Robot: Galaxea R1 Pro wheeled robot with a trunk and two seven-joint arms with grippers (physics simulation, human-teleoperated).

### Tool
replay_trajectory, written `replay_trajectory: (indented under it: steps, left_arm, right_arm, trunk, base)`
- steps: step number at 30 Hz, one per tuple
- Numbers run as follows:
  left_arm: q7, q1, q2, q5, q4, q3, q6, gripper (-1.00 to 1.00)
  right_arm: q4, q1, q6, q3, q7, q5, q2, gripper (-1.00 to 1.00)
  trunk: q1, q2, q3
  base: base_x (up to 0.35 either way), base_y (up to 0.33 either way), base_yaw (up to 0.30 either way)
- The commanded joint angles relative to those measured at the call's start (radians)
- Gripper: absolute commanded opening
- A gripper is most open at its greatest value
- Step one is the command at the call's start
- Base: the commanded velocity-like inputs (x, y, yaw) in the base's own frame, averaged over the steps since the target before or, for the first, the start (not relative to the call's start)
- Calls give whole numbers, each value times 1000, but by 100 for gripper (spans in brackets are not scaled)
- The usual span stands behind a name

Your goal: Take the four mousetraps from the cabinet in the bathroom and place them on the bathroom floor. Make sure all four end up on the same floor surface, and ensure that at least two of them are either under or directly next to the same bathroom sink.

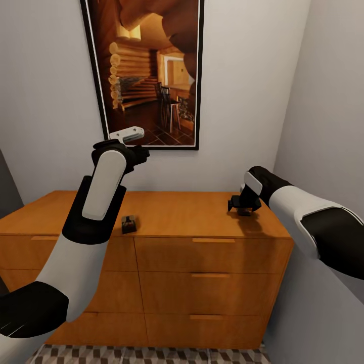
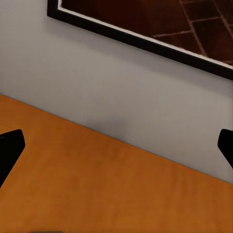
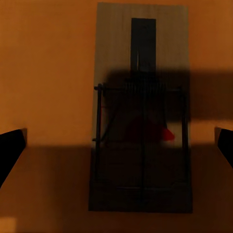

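Observation:
The cabinet (image 1: 202, 253) is a low orange-brown chest of drawers against the wall. One mousetrap (image 1: 129, 223) lies on its top near the front edge, just right of my left forearm. My left gripper (image 1: 140, 154) is raised well above the top, near the picture's lower edge. In the left wrist view the left gripper (image 2: 116, 145) is open, with nothing between its fingers (image 2: 8, 148). My right gripper (image 1: 238, 206) hangs low over the right part of the top. The right wrist view has another mousetrap (image 3: 141, 73), in shadow, straight below the open right gripper (image 3: 116, 145). A strip of bathroom floor (image 1: 151, 355) lies before the cabinet.
A large framed picture (image 1: 151, 71) hangs on the back wall above the cabinet. A side wall (image 1: 328, 126) stands close on the right of the cabinet. A dark panel edge (image 1: 6, 187) shows at the far left.

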Motion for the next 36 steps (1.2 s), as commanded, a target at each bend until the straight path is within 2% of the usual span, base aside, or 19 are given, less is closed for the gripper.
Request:
replay_trajectory:
  steps: [1,10,21,22,36]
  left_arm:
    - [10,-1,0,8,-1,0,9,100]
    - [10,-1,0,8,-1,0,9,100]
    - [10,-1,0,8,-1,1,9,100]
    - [10,-1,0,8,-1,1,9,100]
    - [21,-1,-1,8,-1,1,14,100]
  right_arm:
    - [-1,0,4,9,-8,-4,-1,100]
    - [0,0,4,9,-8,-4,-1,100]
    - [0,0,4,9,-8,-4,-1,100]
    - [0,0,4,9,-8,-4,-1,-100]
    - [0,0,4,10,-8,-4,0,-100]
  trunk:
    - [0,0,-1]
    - [31,-56,-26]
    - [31,-56,-26]
    - [31,-56,-26]
    - [31,-56,-26]
  base:
    - [0,0,0]
    - [0,0,0]
    - [0,0,0]
    - [0,0,0]
    - [0,0,0]
